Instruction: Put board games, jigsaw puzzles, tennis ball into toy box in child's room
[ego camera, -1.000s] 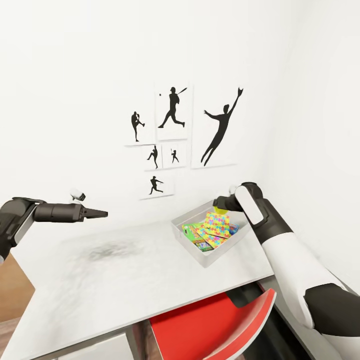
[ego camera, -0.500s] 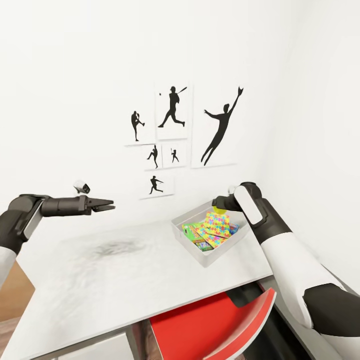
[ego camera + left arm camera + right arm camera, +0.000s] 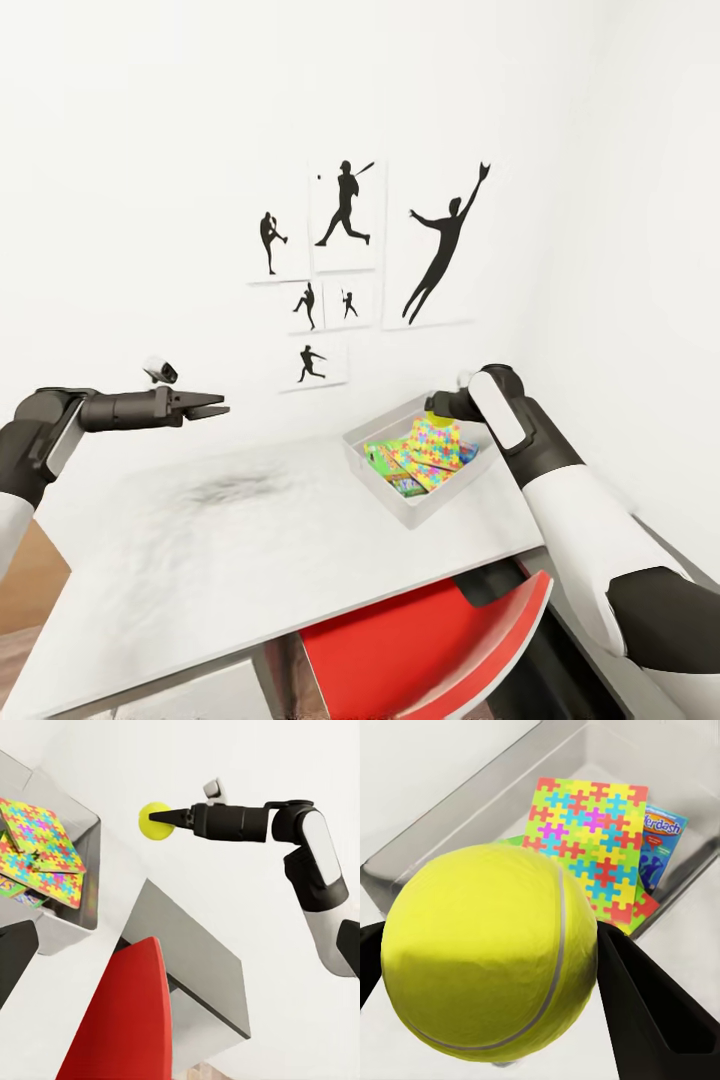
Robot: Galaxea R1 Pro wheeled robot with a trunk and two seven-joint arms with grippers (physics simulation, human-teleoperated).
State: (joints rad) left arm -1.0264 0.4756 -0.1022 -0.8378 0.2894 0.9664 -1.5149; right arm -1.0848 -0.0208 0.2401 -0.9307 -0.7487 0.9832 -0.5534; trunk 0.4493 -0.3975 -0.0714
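The right claw (image 3: 166, 818) grips the tennis ball (image 3: 491, 952) above the toy box (image 3: 372, 476) on the counter (image 3: 250, 560) — jigsaw puzzles (image 3: 589, 836) and board games (image 3: 660, 844) lie inside. The left claw (image 3: 212, 406) hovers apart over the counter, its jaws wide open and holding nothing.

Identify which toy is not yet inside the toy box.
The tennis ball: it is pinched in the right tool above the toy box, while the jigsaw puzzles and board games lie inside.
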